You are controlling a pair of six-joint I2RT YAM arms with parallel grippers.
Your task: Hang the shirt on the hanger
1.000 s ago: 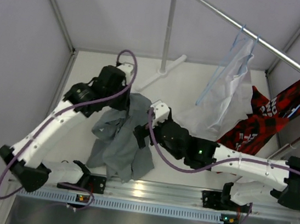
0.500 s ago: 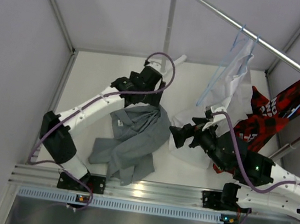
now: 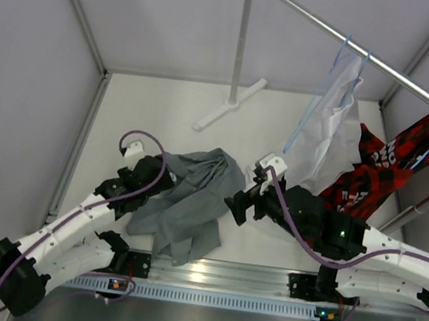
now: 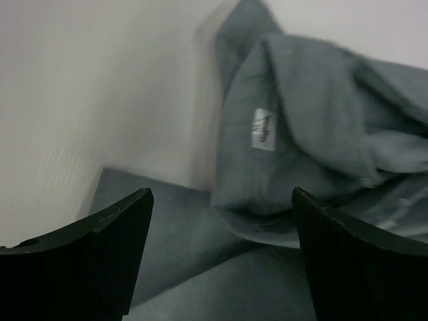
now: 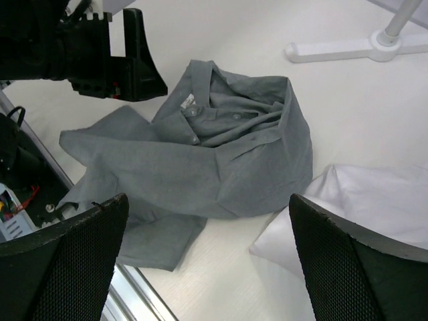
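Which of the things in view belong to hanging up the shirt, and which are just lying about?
For the job:
- grey shirt, lying crumpled
- light-blue hanger, hanging from the rail

Just about:
- white shirt
- red-and-black garment
- rail and its stand

Table (image 3: 149, 112) lies open beyond shirt (image 3: 194, 197); white garment (image 3: 324, 135) possibly blocks right.

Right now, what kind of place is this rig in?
Looks like a lab robot cell set up for laundry handling, not a home: bare white panel walls boxing in the table, a clothes rack holding a white shirt, and the grey shirt crumpled on the table.
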